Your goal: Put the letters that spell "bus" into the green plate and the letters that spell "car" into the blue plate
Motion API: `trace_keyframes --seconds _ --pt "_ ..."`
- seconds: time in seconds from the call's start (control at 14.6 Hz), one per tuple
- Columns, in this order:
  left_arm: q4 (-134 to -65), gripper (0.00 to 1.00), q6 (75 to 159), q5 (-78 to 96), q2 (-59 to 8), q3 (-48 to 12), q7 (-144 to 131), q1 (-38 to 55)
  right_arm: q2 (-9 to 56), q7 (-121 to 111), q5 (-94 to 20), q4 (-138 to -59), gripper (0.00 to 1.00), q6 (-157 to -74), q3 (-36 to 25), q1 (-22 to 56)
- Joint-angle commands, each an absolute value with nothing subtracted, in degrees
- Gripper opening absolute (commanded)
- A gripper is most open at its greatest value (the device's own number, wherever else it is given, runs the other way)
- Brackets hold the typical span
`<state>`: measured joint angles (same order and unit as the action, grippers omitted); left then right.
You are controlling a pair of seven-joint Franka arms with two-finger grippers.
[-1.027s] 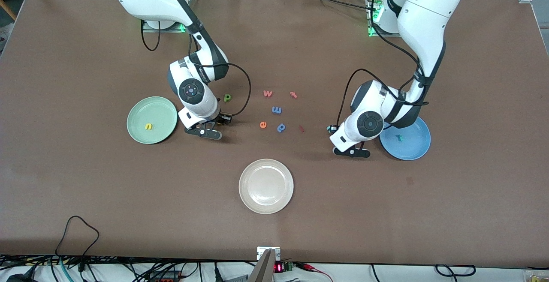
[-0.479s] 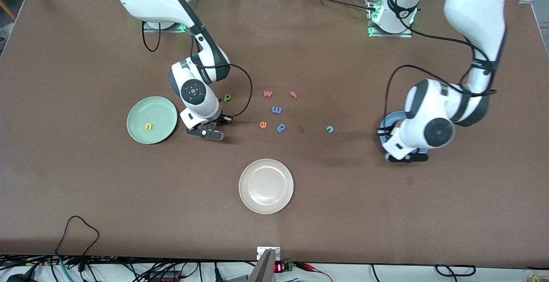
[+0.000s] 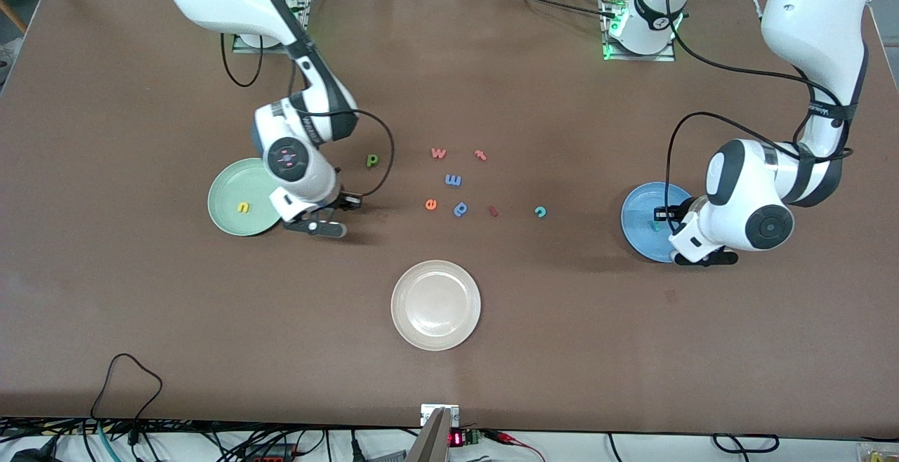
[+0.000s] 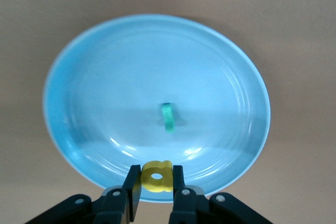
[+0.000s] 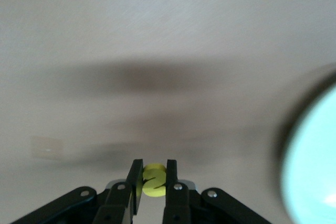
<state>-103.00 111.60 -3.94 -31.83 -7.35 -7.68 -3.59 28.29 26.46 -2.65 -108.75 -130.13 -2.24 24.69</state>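
Since the earlier frames the left arm has swung from the middle of the bench (image 3: 140,307) to the blue plate (image 3: 635,220), and the teal "c" (image 3: 539,211) it covered is now exposed; the right arm has shifted toward the green plate (image 3: 232,185).

Nearest the front camera, the white plate (image 3: 435,305) sits alone toward the bench's front edge.

Next, toward the left arm's end of the bench, the left gripper (image 4: 156,192) hangs over the rim of the blue plate, its fingers (image 4: 132,187) clamped on the yellow "a" (image 4: 156,177). The teal "r" (image 4: 168,117) lies in the plate near its centre.

Toward the right arm's end, the right gripper (image 5: 153,190) is over the bench just beside the green plate's rim, fingers clamped on a small yellow letter, apparently the "s" (image 5: 153,180). The yellow "u" (image 3: 243,206) lies in the green plate.

On the bench's middle, the teal "c", a red piece (image 3: 494,211), the blue "p" (image 3: 461,208) and the orange "e" (image 3: 430,203) form a loose row. Farther back lie a blue "m" (image 3: 454,180), then the dark green "b" (image 3: 372,160), a red "w" (image 3: 438,153) and a red "t" (image 3: 481,155).
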Motion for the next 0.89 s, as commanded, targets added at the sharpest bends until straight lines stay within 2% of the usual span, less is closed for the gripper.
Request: trace_keyframes --seconds 0.0,0.07,0.14,0.41,0.48,0.62,0.68,0.75,0.82 --pt "-102.66 0.65 111.8 -4.75 -31.9 -7.56 -7.38 -3.51 23.21 16.38 -3.34 -110.04 0.0 -123.68 -1.49 17.69" --pt "-102.57 0.85 111.8 -4.75 -31.9 -7.65 -7.38 -3.52 23.12 13.65 -3.25 -110.13 0.0 -122.27 -1.49 15.49" --pt "-102.13 1.0 111.8 -4.75 -31.82 -7.65 -7.38 -3.43 23.46 11.19 -3.08 -110.3 0.0 -121.82 -1.49 13.38" --pt "-98.63 1.0 111.19 -4.75 -31.73 -8.0 -7.38 -2.9 26.19 4.84 -2.72 -110.92 0.0 -121.9 -1.49 6.95" --pt "-97.83 1.0 111.09 -4.75 -31.73 -8.17 -7.38 -2.38 26.63 5.18 -2.72 -110.92 0.05 -121.99 -1.49 6.94" --pt "-97.56 1.0 111.7 -3.96 -31.82 -9.92 -7.64 -0.8 26.89 5.1 -2.72 -110.92 0.65 -122.08 -1.49 7.03" --pt "-97.56 0.91 111.88 -3.87 -32.25 -11.15 -8.6 -0.27 26.63 4.92 -2.72 -110.83 0.94 -121.82 -1.49 7.03" --pt "-97.47 0.81 112.75 -3.78 -33.13 -12.82 -9.31 0.87 26.11 4.83 -2.72 -110.92 1.0 -121.64 -1.41 7.12" --pt "-97.64 0.7 114.59 -3.78 -33.66 -13.53 -11.06 2.01 25.23 4.75 -2.72 -110.92 1.0 -121.29 -1.41 7.47"
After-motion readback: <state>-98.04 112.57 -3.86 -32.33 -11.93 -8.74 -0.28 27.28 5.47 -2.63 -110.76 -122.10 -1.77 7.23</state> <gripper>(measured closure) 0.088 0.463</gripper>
